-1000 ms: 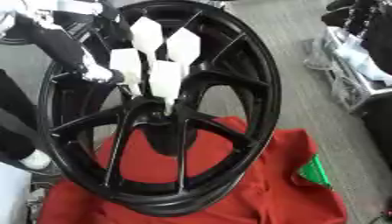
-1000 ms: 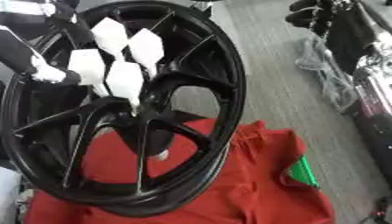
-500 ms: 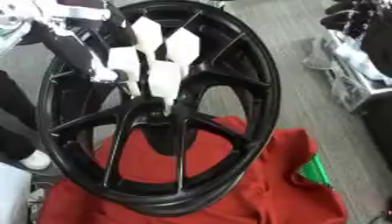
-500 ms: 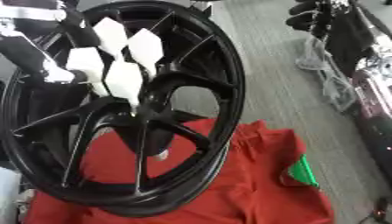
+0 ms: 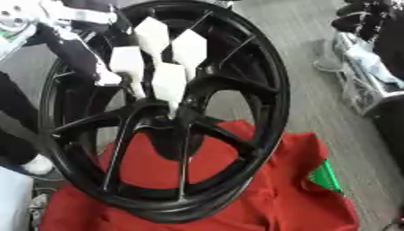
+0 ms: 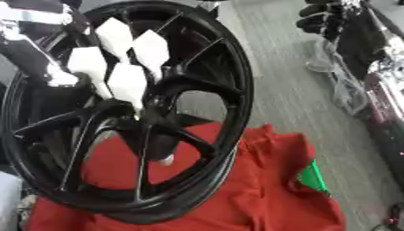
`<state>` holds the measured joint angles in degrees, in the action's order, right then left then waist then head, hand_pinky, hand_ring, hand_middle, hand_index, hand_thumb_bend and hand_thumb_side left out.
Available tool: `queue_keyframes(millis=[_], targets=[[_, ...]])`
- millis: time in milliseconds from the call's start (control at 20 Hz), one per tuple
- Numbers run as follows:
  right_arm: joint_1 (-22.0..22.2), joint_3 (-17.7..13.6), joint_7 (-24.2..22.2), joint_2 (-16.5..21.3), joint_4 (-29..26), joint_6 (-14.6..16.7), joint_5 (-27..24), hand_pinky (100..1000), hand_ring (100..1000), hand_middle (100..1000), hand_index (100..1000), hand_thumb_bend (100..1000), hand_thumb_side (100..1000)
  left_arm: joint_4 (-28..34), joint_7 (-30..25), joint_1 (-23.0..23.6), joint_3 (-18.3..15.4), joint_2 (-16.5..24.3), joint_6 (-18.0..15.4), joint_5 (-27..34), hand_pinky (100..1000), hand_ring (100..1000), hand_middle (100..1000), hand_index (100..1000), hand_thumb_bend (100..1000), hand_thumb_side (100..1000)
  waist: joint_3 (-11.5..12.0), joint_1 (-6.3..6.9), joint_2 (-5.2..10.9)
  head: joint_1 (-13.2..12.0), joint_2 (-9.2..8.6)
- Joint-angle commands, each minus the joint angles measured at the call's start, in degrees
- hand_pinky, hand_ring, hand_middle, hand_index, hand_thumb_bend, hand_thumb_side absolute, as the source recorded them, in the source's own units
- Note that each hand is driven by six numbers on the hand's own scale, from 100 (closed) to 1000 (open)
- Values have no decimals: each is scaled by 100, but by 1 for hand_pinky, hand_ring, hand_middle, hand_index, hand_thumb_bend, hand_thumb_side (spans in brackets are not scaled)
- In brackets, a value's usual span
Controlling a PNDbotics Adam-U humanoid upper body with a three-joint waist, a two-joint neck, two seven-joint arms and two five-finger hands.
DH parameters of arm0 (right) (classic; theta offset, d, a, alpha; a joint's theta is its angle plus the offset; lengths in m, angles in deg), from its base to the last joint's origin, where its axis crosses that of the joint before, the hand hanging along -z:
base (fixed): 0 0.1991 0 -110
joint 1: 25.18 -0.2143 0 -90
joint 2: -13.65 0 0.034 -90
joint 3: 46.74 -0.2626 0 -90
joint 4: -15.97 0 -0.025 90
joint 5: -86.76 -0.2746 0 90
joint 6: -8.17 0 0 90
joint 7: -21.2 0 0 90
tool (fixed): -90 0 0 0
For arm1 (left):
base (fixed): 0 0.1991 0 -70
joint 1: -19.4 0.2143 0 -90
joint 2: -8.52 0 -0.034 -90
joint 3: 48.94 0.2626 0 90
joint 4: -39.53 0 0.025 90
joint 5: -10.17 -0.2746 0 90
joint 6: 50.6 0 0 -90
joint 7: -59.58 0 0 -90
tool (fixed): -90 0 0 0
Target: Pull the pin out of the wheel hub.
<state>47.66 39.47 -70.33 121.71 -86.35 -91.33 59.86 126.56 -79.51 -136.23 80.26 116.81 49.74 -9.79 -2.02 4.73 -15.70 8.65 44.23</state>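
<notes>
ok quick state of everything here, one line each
wheel: black, standing tilted on its rim on the red cloth
white pieces: four, clustered over the spokes, the lowest tapering down to the hub
hub: at the spokes' centre; no pin can be made out
red cloth: rumpled, spread under the wheel
green thing: lying at the cloth's right edge

A wheel [image 5: 260, 90] stands tilted on a cloth [image 5: 268, 198], its hub [image 5: 170, 124] below and to the right of the robot's left hand [image 5: 162, 58], which comes in from the upper left. The hand's fingers [image 5: 170, 85] are at one of the white pieces, clear of the hub. The spokes [image 5: 229, 137] fan out below and to either side of the hand. The cloth lies under the wheel, well below the hand and reaching to its right. A small wedge-shaped object [image 5: 325, 177] sits on the cloth's right edge, below and right of the hand.
</notes>
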Motion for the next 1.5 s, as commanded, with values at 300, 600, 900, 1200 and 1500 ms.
queue_keyframes(millis=[300, 600, 900, 1200, 1500], targets=[[-63, -50, -1, 102, -25, 3, 14, 846, 694, 628, 746, 100, 810, 48, -163, -98, -51, 142, 19, -33, 840, 783, 667, 620, 219, 140, -6, -40, 96, -34, -12], [-68, -50, -3, 111, -18, 10, 5, 847, 694, 628, 747, 100, 809, 138, -28, -84, -149, 200, 100, -15, 816, 738, 587, 459, 145, 172, -3, -47, 103, -31, -12], [-60, -59, 5, 119, 0, 18, 8, 847, 695, 629, 747, 100, 810, 412, 215, -11, -387, 420, 107, 5, 811, 724, 563, 363, 125, 187, 12, -48, 106, -18, -12], [-65, -69, 5, 127, 5, 33, 3, 847, 695, 628, 748, 100, 806, 811, 485, 64, -775, 634, 146, 187, 808, 713, 554, 356, 100, 182, 26, -64, 105, -11, -12], [-55, -101, 33, 168, -13, 72, -33, 848, 695, 628, 748, 100, 801, 1442, 970, 347, -1569, 1129, 285, 660, 811, 708, 552, 355, 100, 178, 78, -71, 108, 24, -12]])
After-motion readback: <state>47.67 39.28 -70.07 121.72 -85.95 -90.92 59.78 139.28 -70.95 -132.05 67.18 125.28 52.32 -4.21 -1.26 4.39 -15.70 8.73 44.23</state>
